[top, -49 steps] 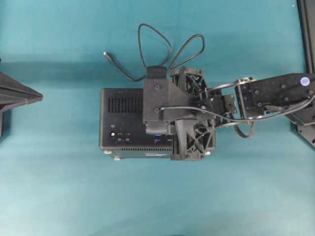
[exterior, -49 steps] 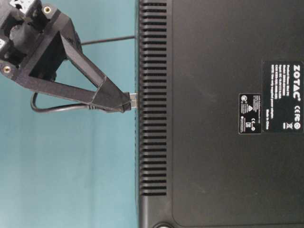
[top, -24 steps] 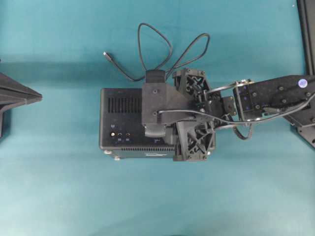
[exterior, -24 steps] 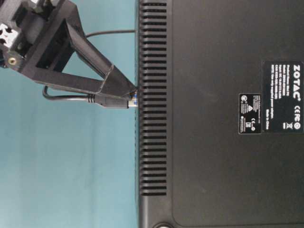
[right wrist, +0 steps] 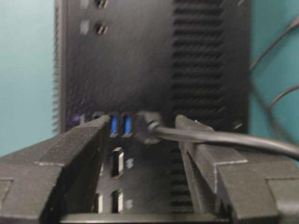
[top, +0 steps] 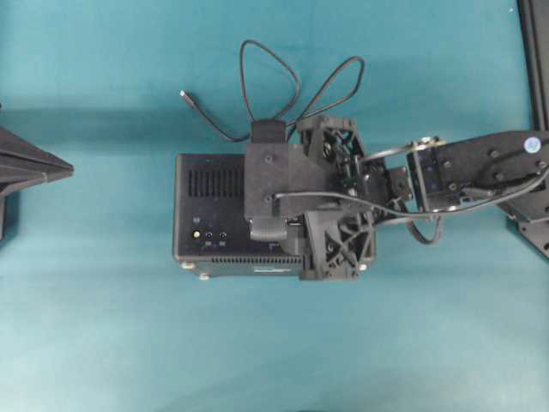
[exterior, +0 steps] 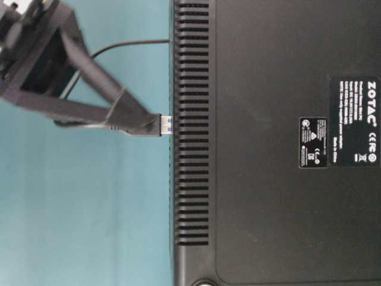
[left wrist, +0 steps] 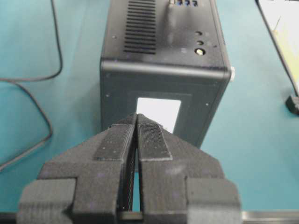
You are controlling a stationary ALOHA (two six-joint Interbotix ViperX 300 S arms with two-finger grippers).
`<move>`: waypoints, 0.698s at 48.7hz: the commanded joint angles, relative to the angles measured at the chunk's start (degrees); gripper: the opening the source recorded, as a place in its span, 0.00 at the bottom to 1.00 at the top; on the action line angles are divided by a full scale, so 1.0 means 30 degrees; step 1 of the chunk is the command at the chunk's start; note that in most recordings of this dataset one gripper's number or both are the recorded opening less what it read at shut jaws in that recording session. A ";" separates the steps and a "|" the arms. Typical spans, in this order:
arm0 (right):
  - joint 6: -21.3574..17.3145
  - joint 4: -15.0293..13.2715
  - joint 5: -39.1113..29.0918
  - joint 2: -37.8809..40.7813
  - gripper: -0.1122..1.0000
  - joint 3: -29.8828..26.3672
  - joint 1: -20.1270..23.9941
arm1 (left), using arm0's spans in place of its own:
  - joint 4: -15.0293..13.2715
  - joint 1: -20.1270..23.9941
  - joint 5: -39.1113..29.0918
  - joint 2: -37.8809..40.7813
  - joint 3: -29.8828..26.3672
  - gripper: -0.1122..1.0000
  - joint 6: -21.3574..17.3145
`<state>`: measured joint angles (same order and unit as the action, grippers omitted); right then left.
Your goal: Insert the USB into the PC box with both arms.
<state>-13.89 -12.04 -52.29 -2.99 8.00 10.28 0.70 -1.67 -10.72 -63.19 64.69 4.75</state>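
Right wrist view, foreground: my right fingers (right wrist: 142, 140) stand apart, gripping nothing, either side of the black USB cable's plug (right wrist: 148, 127), only partly inserted beside blue ports on the black vented PC box (right wrist: 140, 56). Left fingers (left wrist: 136, 140): pressed together, empty.

teal table cover (top: 103, 326), dark frame rail (top: 533, 51)

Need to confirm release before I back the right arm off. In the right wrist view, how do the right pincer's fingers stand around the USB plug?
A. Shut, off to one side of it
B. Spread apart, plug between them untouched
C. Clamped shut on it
B: the right pincer stands open, gaps either side of the USB plug at the PC box.
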 commanded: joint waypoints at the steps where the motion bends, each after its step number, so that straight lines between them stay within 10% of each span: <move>1: -0.0146 -0.0264 0.0059 -0.0439 0.68 -0.0498 0.0029 | 0.0029 0.0029 0.0059 0.0117 -0.0234 0.10 0.0029; 13: -0.0146 -0.0293 0.0059 -0.0439 0.64 -0.0498 0.0000 | 0.0029 0.0029 0.0059 0.0029 -0.0205 0.10 0.0029; 34: -0.0176 -0.0264 0.0059 -0.0439 0.22 -0.0469 0.0000 | 0.0029 0.0029 0.0088 -0.0088 -0.0117 0.10 0.0029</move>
<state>-13.89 -12.66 -52.29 -2.99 7.91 10.63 0.70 -1.67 -10.72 -63.81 65.04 4.75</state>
